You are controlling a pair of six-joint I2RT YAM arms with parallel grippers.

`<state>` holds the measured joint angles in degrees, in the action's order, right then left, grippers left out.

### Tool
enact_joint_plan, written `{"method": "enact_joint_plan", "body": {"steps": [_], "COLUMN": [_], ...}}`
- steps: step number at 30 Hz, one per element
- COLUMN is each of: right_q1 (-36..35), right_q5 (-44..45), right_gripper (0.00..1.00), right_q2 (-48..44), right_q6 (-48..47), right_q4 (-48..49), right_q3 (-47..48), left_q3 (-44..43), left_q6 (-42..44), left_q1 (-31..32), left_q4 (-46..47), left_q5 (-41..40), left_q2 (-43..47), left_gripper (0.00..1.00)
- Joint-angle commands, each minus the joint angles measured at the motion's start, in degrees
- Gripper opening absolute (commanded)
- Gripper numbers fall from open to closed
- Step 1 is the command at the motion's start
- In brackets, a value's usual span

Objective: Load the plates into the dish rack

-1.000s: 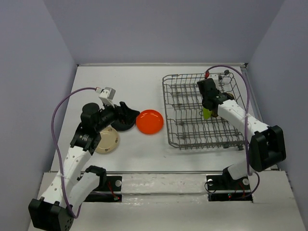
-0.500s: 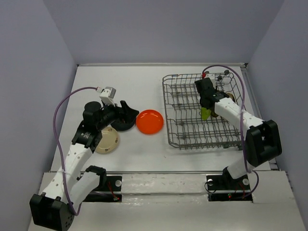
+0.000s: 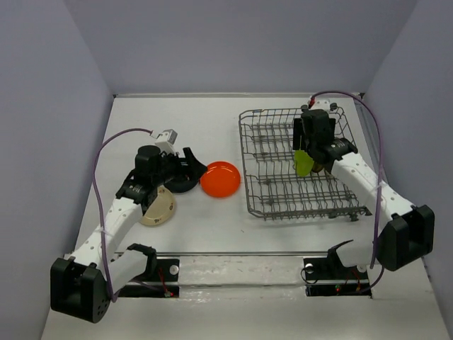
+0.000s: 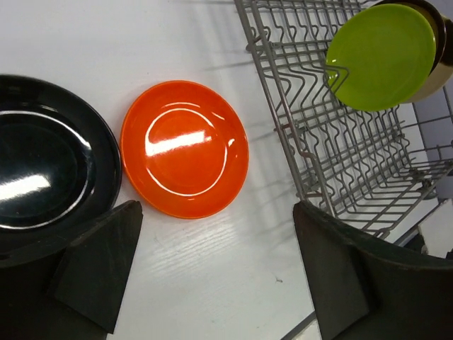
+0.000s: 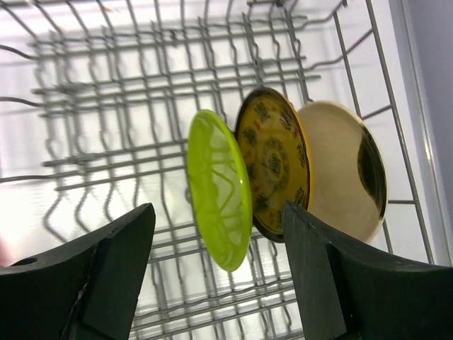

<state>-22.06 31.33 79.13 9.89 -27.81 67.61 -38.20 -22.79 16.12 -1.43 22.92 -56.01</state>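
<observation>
The grey wire dish rack (image 3: pixel 245 164) stands on the right of the table. A lime green plate (image 3: pixel 304 163) (image 5: pixel 219 188) (image 4: pixel 382 55) stands on edge between its tines. Behind it are a dark brown plate with gold pattern (image 5: pixel 274 163) and a cream plate (image 5: pixel 340 170). My right gripper (image 3: pixel 309 147) (image 5: pixel 218 212) hangs open just above the green plate, its fingers on either side and clear of it. The orange plate (image 3: pixel 220 179) (image 4: pixel 184 149) and the glossy black plate (image 3: pixel 181 185) (image 4: pixel 42 166) lie flat left of the rack. My left gripper (image 3: pixel 192 166) (image 4: pixel 217 212) is open over them, holding nothing.
A beige plate (image 3: pixel 159 210) lies on the table partly under my left arm. The left wall of the rack (image 4: pixel 283 134) is close beside the orange plate. Grey walls enclose the table on three sides.
My right gripper has opened and let go of the lime green plate, which now stands in the rack. The left arm has moved lower.
</observation>
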Motion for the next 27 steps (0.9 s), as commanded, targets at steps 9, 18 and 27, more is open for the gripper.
{"method": "enact_joint_plan", "body": {"steps": [9, 18, 27], "right_q1": [-1.2, -1.8, -2.3], "right_q5": [-20.7, -32.6, -36.6], "right_gripper": [0.78, 0.78, 0.78], "right_q2": [-15.3, -19.9, -20.8], "right_q6": [3.9, 7.4, 9.4], "right_q4": [10.9, 15.3, 17.7], "right_q3": [-8.6, -14.2, -15.5], "left_q3": [15.2, 18.1, 18.2], "left_q6": [-18.0, -26.0, -27.7], "left_q1": [6.3, 10.2, 11.7], "left_q4": [12.8, 22.6, 31.4], "left_q5": [-14.3, -21.9, -23.9], "left_q2": [2.2, -6.1, -17.3], "left_gripper": [0.72, 0.7, 0.56]}}
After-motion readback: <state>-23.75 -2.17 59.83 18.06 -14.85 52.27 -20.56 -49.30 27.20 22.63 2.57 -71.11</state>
